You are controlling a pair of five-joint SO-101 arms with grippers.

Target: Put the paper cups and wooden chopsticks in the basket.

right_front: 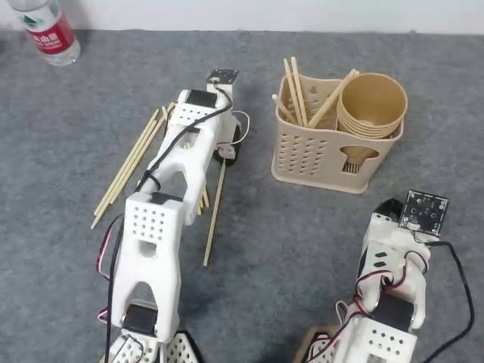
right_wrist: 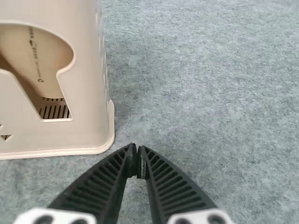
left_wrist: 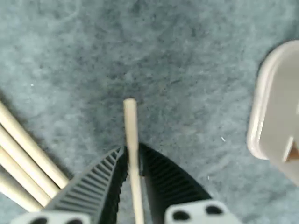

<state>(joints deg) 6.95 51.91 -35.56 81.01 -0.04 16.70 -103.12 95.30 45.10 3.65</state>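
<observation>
High view: a beige perforated plastic basket (right_front: 318, 155) stands upright on the grey carpeted table (right_front: 302, 249), right of centre. It has two compartments. The left one holds several stored wooden chopsticks (right_front: 296, 94) standing on end, one of them leaning over toward the other compartment. The right one holds a nested stack of tan paper cups (right_front: 372, 102), rims above the basket's edge. The white left arm (right_front: 178, 174) stretches up the table to a spot just left of the basket. A single light wooden chopstick (right_front: 215, 208) runs from under that arm's tip back toward its base. A bundle of loose wooden chopsticks (right_front: 128, 170) lies on the carpet on the arm's other side, well apart from the basket. The white right arm (right_front: 393, 287) sits low, near the basket's right end. A clear plastic water bottle with a red label (right_front: 49, 32) is at the far left corner.

Left wrist view: shows the grip that the arm hides from above. The black ribbed left gripper (left_wrist: 132, 151) is pinched narrow on the single light wooden chopstick, whose tip sticks out past the fingertips over the carpet. Cannot tell if the tip touches the carpet. The loose wooden chopsticks lie just beside, and a rounded corner of the basket is at the edge.

Right wrist view: the black ribbed right gripper (right_wrist: 137, 154) has its jaws pressed together with nothing between them. It sits just off the basket's bottom corner, over the carpet. The basket's side cutout shows a cup wall inside.
</observation>
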